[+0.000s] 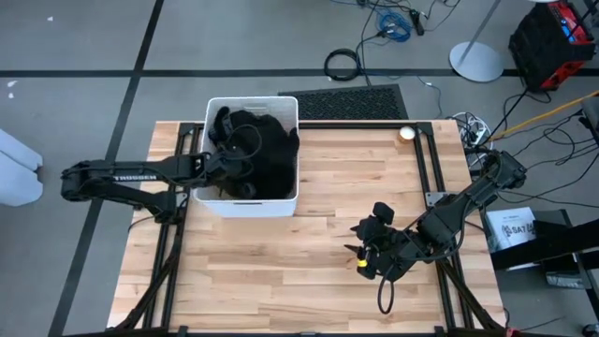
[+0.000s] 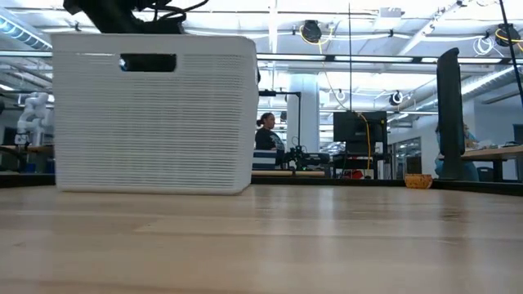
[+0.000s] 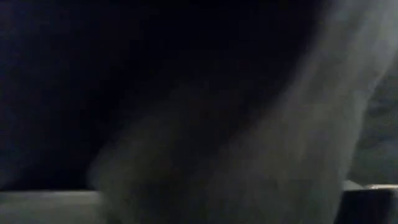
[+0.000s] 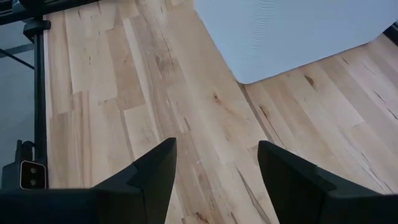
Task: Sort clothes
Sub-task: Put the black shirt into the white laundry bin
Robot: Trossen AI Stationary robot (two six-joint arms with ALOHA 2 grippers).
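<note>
The left claw [image 1: 227, 168] is down inside the white bin [image 1: 281, 200], buried among the clothes [image 1: 267, 150]. Whether its fingers are parted or pinched on fabric I cannot tell: its own wrist view shows only dark cloth pressed up close. The clothes lie as one dark heap filling the bin, near the counter's [image 1: 281, 271] far edge on the left arm's side. No single garment can be told apart.

The right claw [image 4: 216, 167] hangs over bare boards nearer the front — fingers wide, holding nothing — with the bin's corner just ahead of it.

The step in hand looks like the left arm working in the heap, either taking or releasing a garment. Next, it likely needs a firm pinch on one piece and a clean lift over the bin's rim.
</note>
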